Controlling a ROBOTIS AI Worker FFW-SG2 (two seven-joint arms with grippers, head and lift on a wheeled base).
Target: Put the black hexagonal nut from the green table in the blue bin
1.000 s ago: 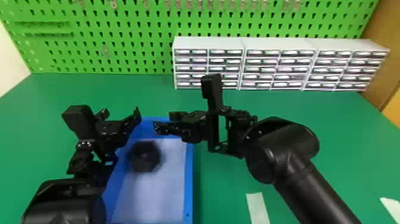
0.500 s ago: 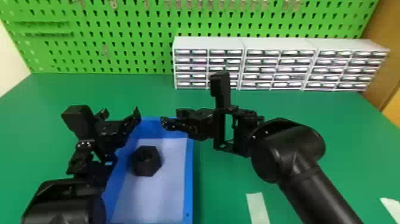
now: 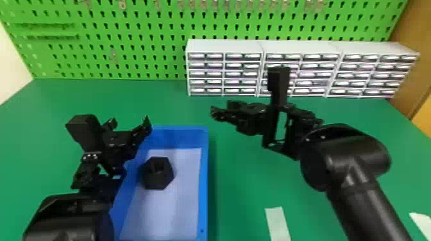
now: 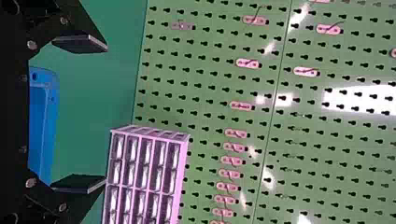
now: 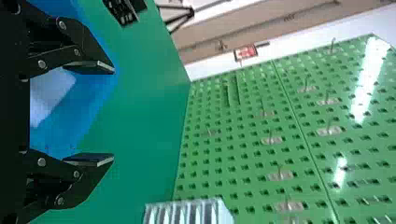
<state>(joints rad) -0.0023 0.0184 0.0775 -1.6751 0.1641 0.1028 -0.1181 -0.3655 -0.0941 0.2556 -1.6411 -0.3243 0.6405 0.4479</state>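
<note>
No readable text, numbers or brands — a small red-and-white panel (image 5: 246, 52) beyond the green pegboard (image 5: 252, 100), seen in the right wrist view, is too small to read.

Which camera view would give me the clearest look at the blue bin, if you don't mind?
The head view: it shows much of the blue bin from above, including its pale floor and the nut inside. The left wrist view shows a corner and some rim; the right wrist view, some blue wall and floor.
</note>
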